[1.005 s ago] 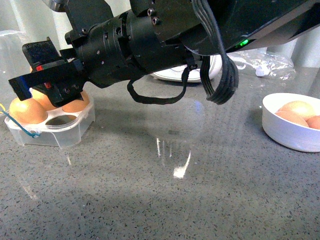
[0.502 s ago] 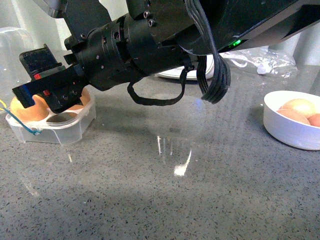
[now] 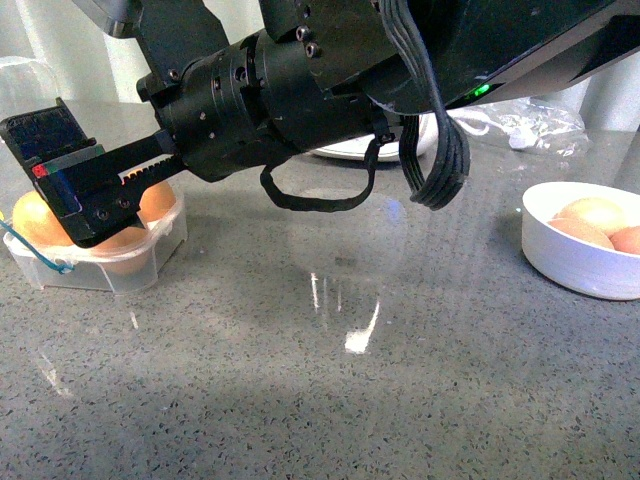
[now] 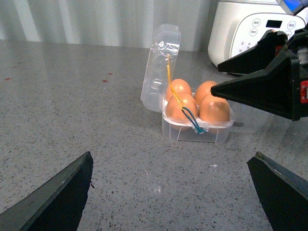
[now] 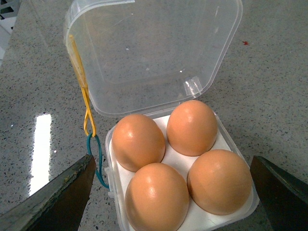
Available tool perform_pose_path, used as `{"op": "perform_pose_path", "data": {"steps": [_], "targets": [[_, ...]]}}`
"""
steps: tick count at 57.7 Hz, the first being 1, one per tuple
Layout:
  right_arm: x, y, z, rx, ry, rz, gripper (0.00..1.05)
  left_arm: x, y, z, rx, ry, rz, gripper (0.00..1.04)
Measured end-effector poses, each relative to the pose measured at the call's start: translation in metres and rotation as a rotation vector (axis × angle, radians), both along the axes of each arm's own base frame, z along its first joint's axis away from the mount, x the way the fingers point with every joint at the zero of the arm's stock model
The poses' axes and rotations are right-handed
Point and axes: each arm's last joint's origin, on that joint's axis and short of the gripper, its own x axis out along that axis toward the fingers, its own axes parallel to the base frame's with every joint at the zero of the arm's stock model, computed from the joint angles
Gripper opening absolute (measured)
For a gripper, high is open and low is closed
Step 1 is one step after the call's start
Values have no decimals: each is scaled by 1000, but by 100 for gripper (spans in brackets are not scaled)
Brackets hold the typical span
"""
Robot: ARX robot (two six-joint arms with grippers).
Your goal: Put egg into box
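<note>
The clear box [image 5: 120,192] stands with its lid [image 5: 154,53] hinged open, and a brown egg [image 5: 219,180] lies in each of its four cells; I cannot tell the eggs apart. Yellow and blue strings [image 5: 89,127] hang at its side. My right gripper [image 5: 178,192] is open and empty just above the box, one finger on each side. In the front view it [image 3: 65,175] covers part of the box [image 3: 100,270] at far left. My left gripper [image 4: 178,192] is open and empty, low over the counter, a way short of the box [image 4: 198,130].
A round white bowl [image 3: 570,265] with more brown eggs stands at the right. A white cooker [image 4: 250,24] stands behind the box. My right arm [image 3: 330,80] crosses over the counter's middle. Crumpled clear plastic [image 3: 530,125] lies at the back right.
My right gripper has stayed nearly in place over the box and its jaws have spread wider. The front cell that looked empty before now shows an egg.
</note>
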Motion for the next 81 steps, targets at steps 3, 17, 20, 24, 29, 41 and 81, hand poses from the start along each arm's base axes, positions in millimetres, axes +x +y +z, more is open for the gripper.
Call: {"op": "perform_pose_path", "data": {"steps": [3, 17, 20, 24, 29, 41, 81], "targets": [[1, -3, 3, 7, -9, -14, 98, 0, 0, 0, 0, 0, 0, 98], [9, -58, 32, 64, -75, -228, 98, 0, 0, 0, 0, 0, 0, 98], [9, -75, 38, 70, -88, -300, 98, 0, 0, 0, 0, 0, 0, 98], [7, -98, 44, 83, -101, -376, 98, 0, 0, 0, 0, 0, 0, 98], [1, -123, 49, 74, -127, -483, 98, 0, 0, 0, 0, 0, 0, 98], [-29, -185, 57, 24, -248, -754, 98, 0, 0, 0, 0, 0, 0, 98], [-181, -278, -7, 198, -256, -1178, 19, 0, 0, 0, 0, 0, 1, 98]]}}
